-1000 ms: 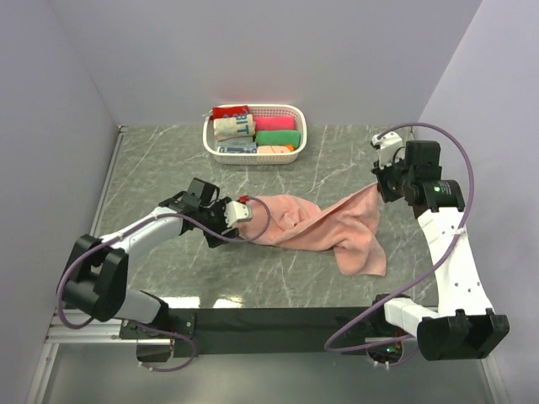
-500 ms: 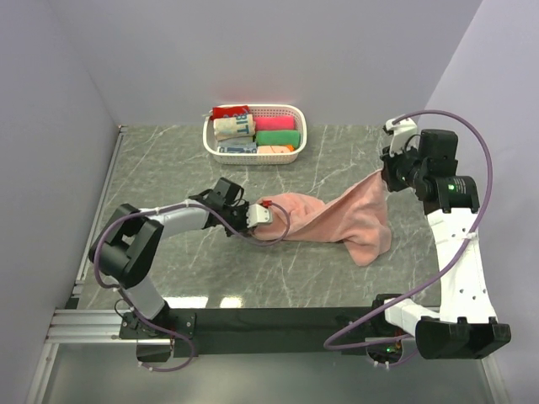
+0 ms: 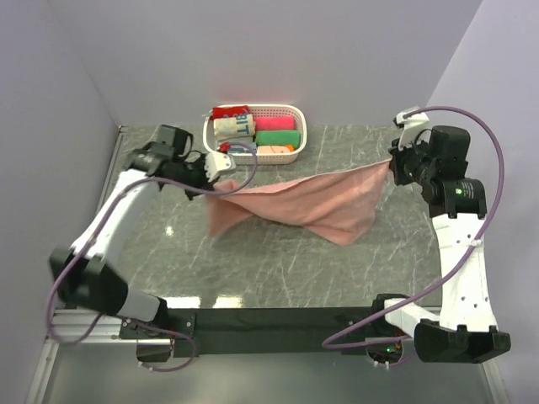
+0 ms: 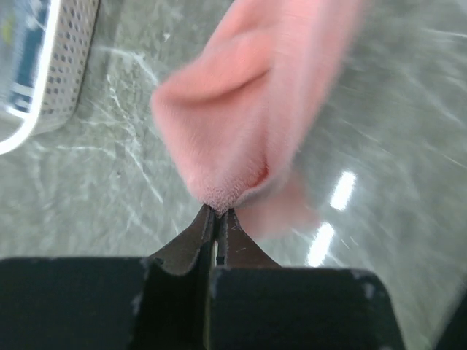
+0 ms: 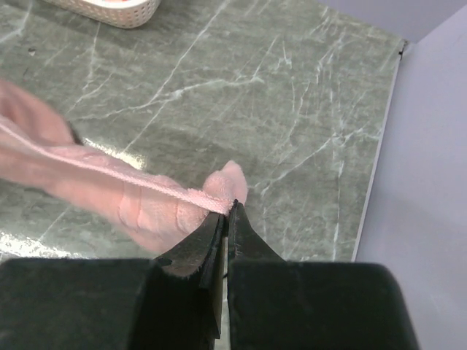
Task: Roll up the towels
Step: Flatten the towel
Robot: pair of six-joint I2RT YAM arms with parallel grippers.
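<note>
My left gripper [image 4: 217, 219]: clamped shut on one corner of the salmon-pink towel [image 3: 295, 202]
My right gripper [image 5: 228, 211]: pinched closed on the opposite corner, near the right wall
What changed: a second ago the towel lay bunched on the table [image 3: 337, 269] with my left gripper low at mid-table; now that gripper has swung up and out to the left, and the right has lifted too
Towel now: strung between both grippers, top edge nearly taut, lower part sagging in a twisted fold
Meaning: I judge this the spreading step; rolling has not begun, and the cloth needs laying flat first
Farthest: white basket [image 3: 253, 107] of small rolled cloths, just beyond my left gripper
</note>
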